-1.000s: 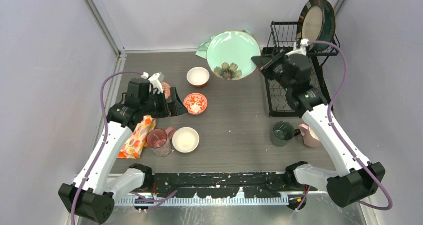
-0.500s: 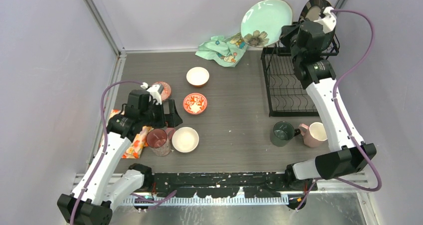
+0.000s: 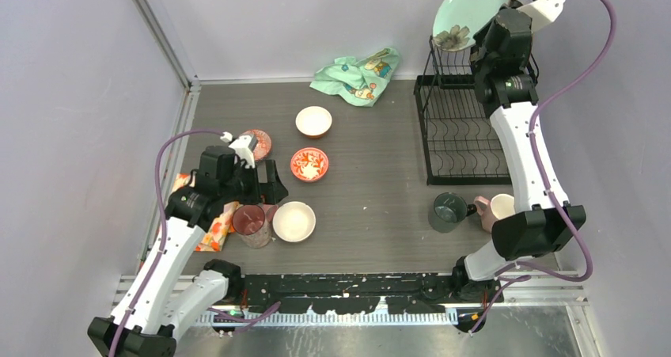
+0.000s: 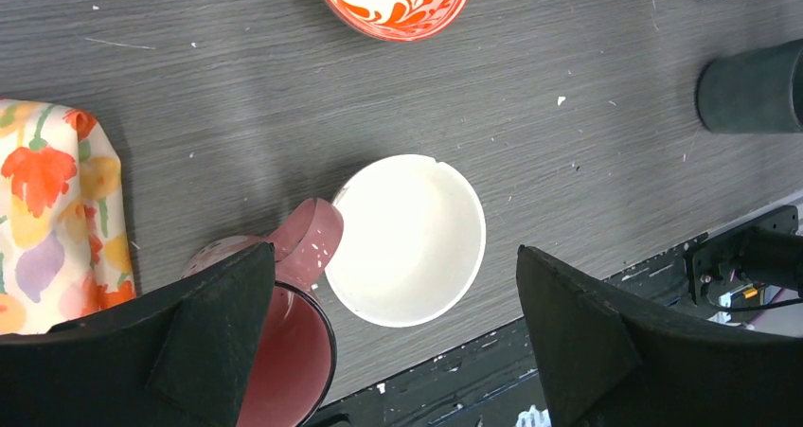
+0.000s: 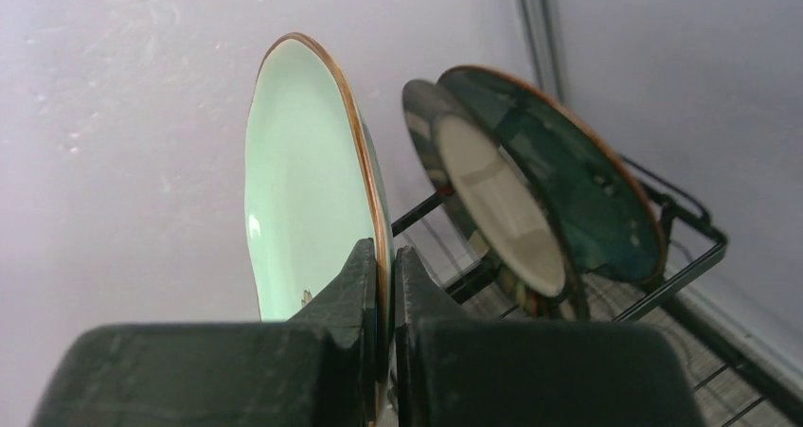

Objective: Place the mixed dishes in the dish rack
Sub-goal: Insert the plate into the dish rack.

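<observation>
A dark grey wood-grain table (image 3: 380, 191) sits between pale lilac walls (image 3: 79, 96). At two o'clock stands the black wire dish rack (image 3: 463, 147). At its far end the right gripper (image 5: 388, 275) is clamped on the rim of the pale green plate (image 3: 468, 10), held on edge beside the racked beige plate (image 5: 492, 209) and dark blue-green plate (image 5: 578, 176). At eight o'clock the left gripper (image 4: 393, 328) hangs spread wide, holding nothing, over a white bowl (image 4: 407, 242) and pink cup (image 4: 284, 351). A dark green cup (image 3: 449, 212) sits at four o'clock.
</observation>
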Robot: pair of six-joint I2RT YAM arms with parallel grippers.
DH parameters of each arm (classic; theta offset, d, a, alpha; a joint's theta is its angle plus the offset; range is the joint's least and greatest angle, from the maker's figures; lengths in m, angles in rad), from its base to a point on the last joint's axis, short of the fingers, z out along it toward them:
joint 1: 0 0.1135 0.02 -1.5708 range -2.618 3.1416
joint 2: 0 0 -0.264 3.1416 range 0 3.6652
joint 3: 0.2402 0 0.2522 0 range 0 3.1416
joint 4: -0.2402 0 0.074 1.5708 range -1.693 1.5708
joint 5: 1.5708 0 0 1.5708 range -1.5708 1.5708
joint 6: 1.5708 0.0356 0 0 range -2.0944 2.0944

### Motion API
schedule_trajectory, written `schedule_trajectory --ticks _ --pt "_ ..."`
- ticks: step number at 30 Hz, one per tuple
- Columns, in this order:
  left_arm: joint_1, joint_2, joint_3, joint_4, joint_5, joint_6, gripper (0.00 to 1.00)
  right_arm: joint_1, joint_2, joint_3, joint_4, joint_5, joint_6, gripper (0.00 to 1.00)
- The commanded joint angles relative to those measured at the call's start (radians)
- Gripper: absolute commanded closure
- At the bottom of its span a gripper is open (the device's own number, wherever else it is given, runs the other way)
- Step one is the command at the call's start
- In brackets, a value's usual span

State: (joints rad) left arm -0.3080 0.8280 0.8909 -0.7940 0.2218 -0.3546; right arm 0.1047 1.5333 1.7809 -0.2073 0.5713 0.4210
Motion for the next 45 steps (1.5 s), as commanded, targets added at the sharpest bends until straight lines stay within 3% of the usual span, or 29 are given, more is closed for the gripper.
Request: schedule_trajectory --ticks 1,9,21,31,45 --pt "-0.009 -0.021 -0.007 0.041 -0.017 0.017 0.0 -0.032 0.006 0.099 0.277 0.038 -0.144 0.99" --pt "-0.011 -0.023 -0.009 0.04 -0.015 0.016 0.0 -0.043 0.06 0.052 0.471 -0.005 -0.404 0.99" --pt "-0.022 -0.045 -0.012 0.039 -0.012 0.017 0.0 -0.042 0.114 0.013 0.568 -0.164 -0.784 0.99" --pt "-0.023 -0.049 -0.011 0.039 -0.017 0.019 0.0 -0.043 0.14 -0.045 0.577 -0.267 -0.854 0.99" --pt "-0.023 -0.047 -0.012 0.04 -0.022 0.02 0.0 -0.041 0.162 -0.074 0.569 -0.188 -0.879 1.0"
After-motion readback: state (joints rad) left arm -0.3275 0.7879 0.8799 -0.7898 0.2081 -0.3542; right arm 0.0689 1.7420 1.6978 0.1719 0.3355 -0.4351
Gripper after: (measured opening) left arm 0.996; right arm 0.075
